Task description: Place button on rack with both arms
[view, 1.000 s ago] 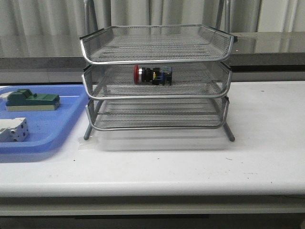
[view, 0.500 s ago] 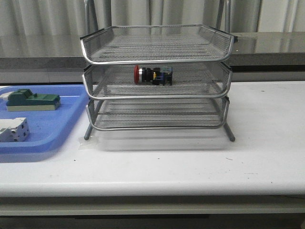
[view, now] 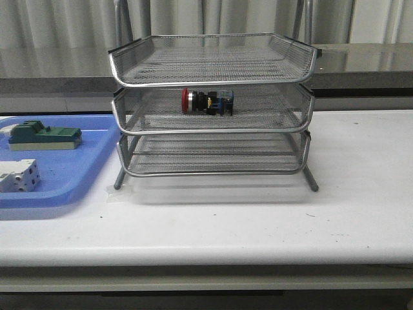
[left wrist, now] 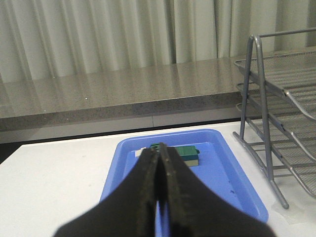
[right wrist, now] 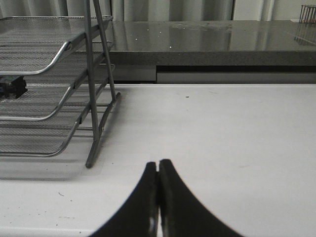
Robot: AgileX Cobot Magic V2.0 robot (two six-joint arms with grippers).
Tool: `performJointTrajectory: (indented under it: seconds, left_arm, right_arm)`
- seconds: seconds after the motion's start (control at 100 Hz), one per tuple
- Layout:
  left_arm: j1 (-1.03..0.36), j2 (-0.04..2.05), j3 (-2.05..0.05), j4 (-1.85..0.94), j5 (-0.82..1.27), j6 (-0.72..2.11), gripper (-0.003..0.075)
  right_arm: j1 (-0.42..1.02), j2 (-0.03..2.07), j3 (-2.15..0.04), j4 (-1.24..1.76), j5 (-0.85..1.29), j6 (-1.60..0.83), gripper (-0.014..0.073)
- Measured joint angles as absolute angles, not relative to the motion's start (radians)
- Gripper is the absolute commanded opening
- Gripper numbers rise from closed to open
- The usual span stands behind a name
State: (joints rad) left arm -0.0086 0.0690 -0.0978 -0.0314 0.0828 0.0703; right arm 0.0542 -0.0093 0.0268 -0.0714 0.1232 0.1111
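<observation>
Button (view: 206,102) lies on its side in the middle tray of the rack (view: 213,81), so we judge placement done. Our left pincer (left wrist: 158,163) and right pincer (right wrist: 158,173) are both closed and empty, well apart from it; next we need only rest

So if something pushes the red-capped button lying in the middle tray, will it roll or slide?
The button lies on its side and its red cap looks round, so it probably rolls easily. The tray's mesh may slow it, and the raised rim of the rack should likely stop it.
</observation>
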Motion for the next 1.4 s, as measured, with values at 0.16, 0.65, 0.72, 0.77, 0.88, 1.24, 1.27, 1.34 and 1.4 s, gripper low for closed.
performJointTrajectory:
  seconds: [0.16,0.65,0.72,0.77,0.88,1.24,1.27,1.34,1.4]
  left_arm:
    - [-0.010,-0.001,-0.023,-0.027,0.070,0.052,-0.0020]
    - [-0.010,-0.004,0.004,0.017,0.041,-0.068,-0.0020]
    - [-0.010,-0.004,0.004,0.017,0.041,-0.070,-0.0020]
    - [-0.010,-0.004,0.004,0.017,0.041,-0.070,-0.0020]
    - [-0.010,-0.004,0.004,0.017,0.041,-0.070,-0.0020]
    - [-0.010,-0.004,0.004,0.017,0.041,-0.070,-0.0020]
    - [-0.010,-0.004,0.004,0.017,0.041,-0.070,-0.0020]
    - [-0.010,-0.004,0.004,0.017,0.041,-0.070,-0.0020]
    - [-0.010,-0.004,0.004,0.017,0.041,-0.070,-0.0020]
  right_arm:
    - [0.054,-0.009,0.027,-0.071,0.123,0.111,-0.0099]
    - [0.054,-0.009,0.027,-0.071,0.121,0.111,-0.0099]
    - [0.054,-0.009,0.027,-0.071,0.121,0.111,-0.0099]
    - [0.054,-0.009,0.027,-0.071,0.121,0.111,-0.0099]
    - [0.054,-0.009,0.027,-0.071,0.121,0.111,-0.0099]
    - [0.054,-0.009,0.027,-0.071,0.121,0.111,-0.0099]
    - [0.054,-0.009,0.027,-0.071,0.121,0.111,-0.0099]
    - [0.054,-0.009,0.027,-0.071,0.121,0.111,-0.0099]
    - [0.054,-0.009,0.027,-0.071,0.121,0.111,-0.0099]
